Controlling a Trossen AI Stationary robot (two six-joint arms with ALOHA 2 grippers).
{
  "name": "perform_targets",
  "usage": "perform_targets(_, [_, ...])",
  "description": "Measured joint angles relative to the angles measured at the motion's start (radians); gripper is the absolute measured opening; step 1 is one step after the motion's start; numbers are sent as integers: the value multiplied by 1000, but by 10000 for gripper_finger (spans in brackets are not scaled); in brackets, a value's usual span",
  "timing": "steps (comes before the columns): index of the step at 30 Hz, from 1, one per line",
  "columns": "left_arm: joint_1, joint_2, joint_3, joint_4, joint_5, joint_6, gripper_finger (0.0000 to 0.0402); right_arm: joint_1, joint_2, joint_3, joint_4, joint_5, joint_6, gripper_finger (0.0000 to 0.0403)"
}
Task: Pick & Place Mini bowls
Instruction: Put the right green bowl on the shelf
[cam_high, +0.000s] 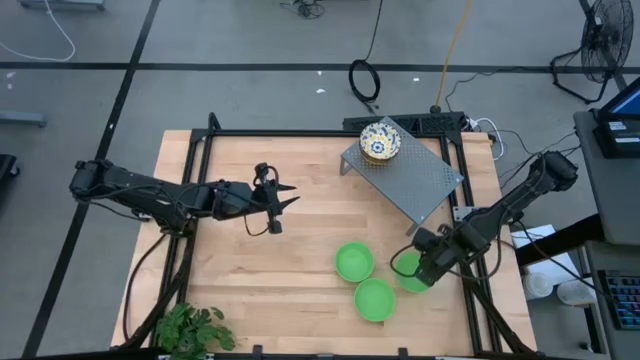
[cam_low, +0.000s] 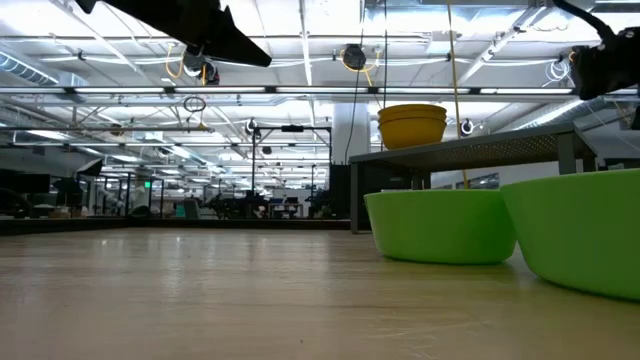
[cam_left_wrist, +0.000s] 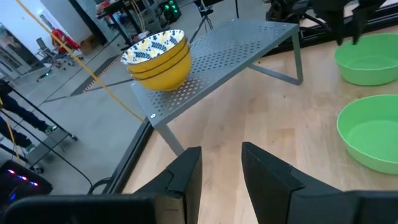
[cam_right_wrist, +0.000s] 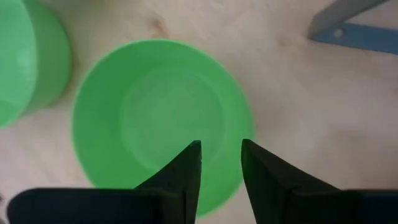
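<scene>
Three green mini bowls stand upright on the wooden table at the near right: (cam_high: 354, 262), (cam_high: 375, 299), and one (cam_high: 404, 266) partly under my right gripper (cam_high: 424, 272). In the right wrist view that bowl (cam_right_wrist: 155, 112) lies below the gripper (cam_right_wrist: 221, 146). The gripper is open, pointing down, one fingertip over the bowl's inside and the other over its rim. Stacked floral mini bowls with yellow outsides (cam_high: 380, 141) sit on the grey rack (cam_high: 415, 175). My left gripper (cam_high: 285, 200) hovers open and empty over the table's middle.
The rack stands at the far right on thin legs (cam_left_wrist: 292, 59). A green plant (cam_high: 195, 330) sits at the near left corner. A black frame (cam_high: 300, 133) runs along the table's edges. Bare wood lies between the two arms.
</scene>
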Motion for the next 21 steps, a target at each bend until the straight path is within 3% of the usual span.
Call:
perform_targets(14, [0, 0, -1, -8, 0, -2, 118, 0, 0, -82, 98, -3, 22, 100])
perform_targets(21, [0, 0, -1, -8, 0, -4, 118, 0, 0, -90, 143, -55, -5, 100])
